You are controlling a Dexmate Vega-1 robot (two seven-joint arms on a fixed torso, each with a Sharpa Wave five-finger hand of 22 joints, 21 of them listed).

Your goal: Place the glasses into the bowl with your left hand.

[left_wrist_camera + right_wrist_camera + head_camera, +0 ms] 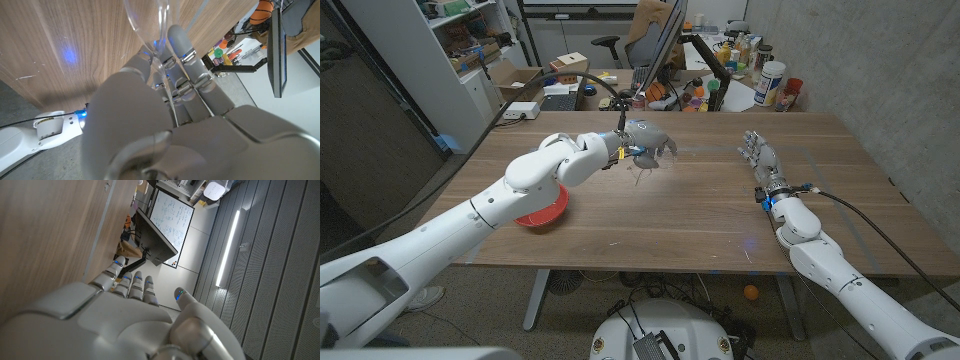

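The left hand (648,141) reaches over the tabletop (700,215), gripping what look like clear glasses (646,168) hanging beneath. The red bowl (542,212) sits nearer, under its forearm. The right hand (757,152) stands open.

Beyond the far edge of the wooden table (720,215), a second desk (620,85) carried a white plastic tub (770,83), a red can (792,94) and a scatter of small coloured bottles (705,97). A monitor on a black arm (665,40) stood over it, with an office chair (645,30) behind. A white shelving unit (450,60) stood at the left, and an orange ball (750,293) lay on the floor under the table.
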